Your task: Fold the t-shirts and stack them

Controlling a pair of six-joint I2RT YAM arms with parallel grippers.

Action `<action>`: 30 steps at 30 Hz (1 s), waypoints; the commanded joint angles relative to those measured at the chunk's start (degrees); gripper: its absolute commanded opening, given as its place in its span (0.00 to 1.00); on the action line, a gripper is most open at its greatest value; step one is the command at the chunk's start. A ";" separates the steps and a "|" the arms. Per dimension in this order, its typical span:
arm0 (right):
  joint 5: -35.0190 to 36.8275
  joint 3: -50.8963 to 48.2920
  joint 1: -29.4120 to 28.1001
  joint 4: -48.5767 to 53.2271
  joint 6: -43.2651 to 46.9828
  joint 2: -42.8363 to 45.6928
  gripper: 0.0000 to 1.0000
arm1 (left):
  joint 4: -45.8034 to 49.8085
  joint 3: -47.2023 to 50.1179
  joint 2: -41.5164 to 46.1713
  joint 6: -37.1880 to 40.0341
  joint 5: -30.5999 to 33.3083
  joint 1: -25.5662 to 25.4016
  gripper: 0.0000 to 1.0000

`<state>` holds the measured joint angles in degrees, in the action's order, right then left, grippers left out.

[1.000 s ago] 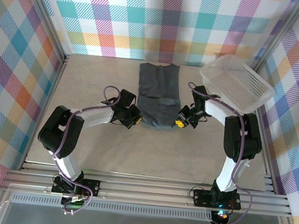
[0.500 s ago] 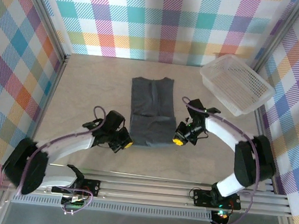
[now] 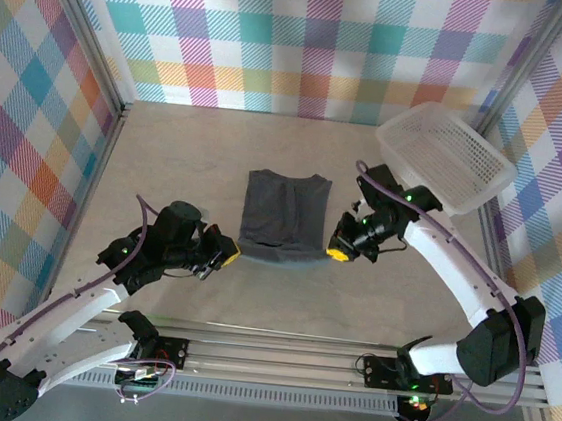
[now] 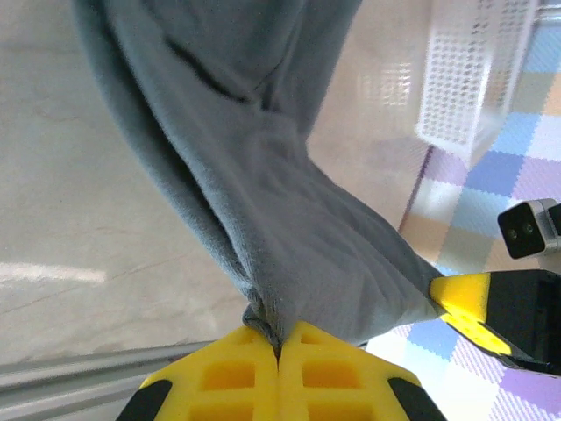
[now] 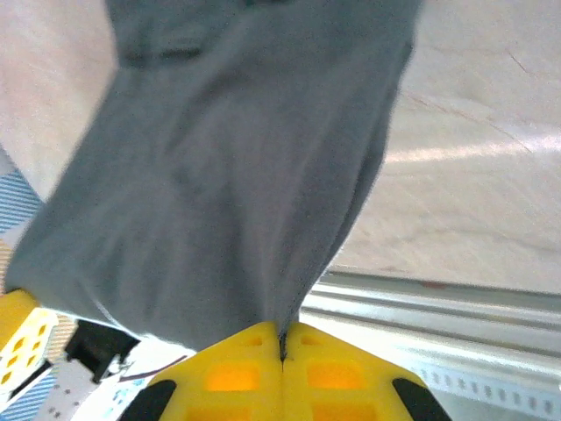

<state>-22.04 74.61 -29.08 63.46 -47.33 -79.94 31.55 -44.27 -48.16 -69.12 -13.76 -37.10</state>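
The left gripper (image 4: 279,340) is pinched shut on the near left corner of the t-shirt (image 3: 283,214), its 2 yellow pads meeting with a ridge of grey cloth squeezed between them, and the right gripper (image 5: 282,340) is clamped the same way on the near right corner. Holding both corners at once pulls the near hem into a line between the 2 arms, so the edge can travel level and not sag or twist; I judge this to be the setup for carrying the near half over the far half in a cross fold. From each wrist the cloth fans away from the pinch in soft, taut folds, lifted off the table (image 3: 166,158) at the grip and running down to it farther out. From above, the shirt lies mid-table as a roughly square dark charcoal shape, and its sleeves seem to be tucked in already, though the overhead view is too coarse to be sure. The white basket (image 3: 447,158) sits at the far right corner, well apart from the shirt
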 commanded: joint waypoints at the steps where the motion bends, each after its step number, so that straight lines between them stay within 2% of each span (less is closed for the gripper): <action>1: 1.16 8.61 1.43 5.29 0.82 -6.15 0.00 | -1.83 -5.92 -4.01 0.15 5.32 0.21 0.00; 3: 0.98 13.48 2.88 5.98 1.27 -9.93 0.00 | -2.45 -9.44 -8.15 0.42 6.27 1.77 0.00; 9: -1.80 28.51 8.76 3.72 1.46 -25.08 0.00 | -5.09 -21.74 -26.77 3.42 4.65 11.79 0.00; 12: -3.07 39.13 11.66 2.77 0.28 -36.77 0.00 | -9.17 -30.57 -40.43 6.01 2.84 16.18 0.00; 13: -4.11 42.96 12.44 2.80 -0.16 -40.87 0.05 | -10.16 -33.02 -45.64 6.50 2.01 17.13 0.01; 14: -4.74 47.77 13.19 3.66 -0.47 -45.96 0.22 | -10.61 -37.63 -50.34 7.13 0.79 18.22 0.19; 15: -4.53 53.68 13.91 5.48 -0.22 -50.88 0.34 | -9.71 -42.46 -55.87 8.65 -0.56 18.97 0.34; 18: 2.21 74.44 14.40 13.25 2.95 -61.52 0.51 | -2.38 -56.37 -66.16 13.87 0.89 19.35 0.43; 20: 4.23 84.53 14.50 17.66 4.31 -64.50 0.54 | -2.12 -57.25 -65.69 13.59 0.73 19.07 0.44; 21: 5.26 86.17 14.38 19.10 5.29 -64.15 0.55 | -2.17 -55.47 -64.07 13.58 1.19 18.55 0.44; 23: 7.46 81.81 13.82 19.25 8.14 -59.90 0.54 | -3.36 -48.68 -58.48 12.92 1.81 17.43 0.45; 25: 9.00 70.19 12.44 15.10 11.46 -52.12 0.54 | -5.35 -38.90 -51.53 9.78 1.95 16.04 0.45; 28: 7.21 43.76 10.55 0.95 13.49 -35.52 0.54 | -8.53 -23.94 -40.85 1.86 3.52 10.99 0.44; 30: 4.44 27.41 10.49 -8.27 12.23 -25.40 0.54 | -12.80 -15.66 -35.73 -5.41 6.02 5.80 0.47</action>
<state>-15.14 119.00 -17.30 67.13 -37.50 -120.31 23.42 -68.66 -90.30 -64.64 -10.55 -25.69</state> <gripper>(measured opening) 0.539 0.459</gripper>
